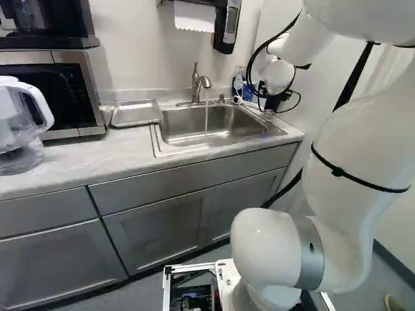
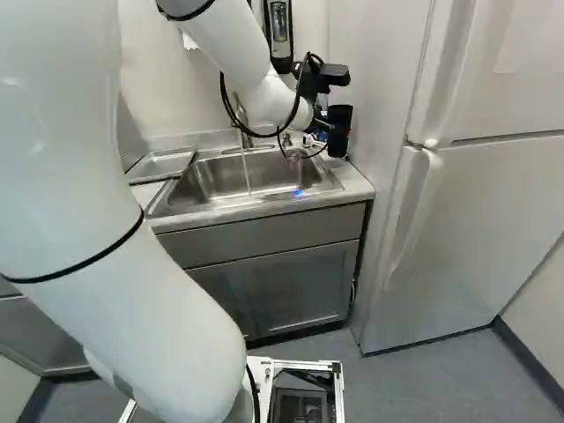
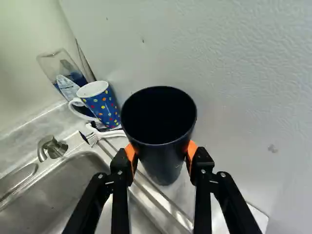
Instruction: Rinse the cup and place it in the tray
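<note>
We have the black cup [image 3: 161,148] clamped in our gripper [image 2: 330,129] — an orange pad [image 3: 130,153] presses each side of its wall, and its open mouth rises above the fingertips. In the right base view we hold it at the sink's [image 2: 238,176] right end, near the refrigerator [image 2: 476,203]; whether its bottom touches the counter [image 1: 78,162], we cannot tell. Water runs from the faucet [image 1: 196,87] into the sink — the metal tray [image 1: 136,113] lies on the sink's opposite side.
</note>
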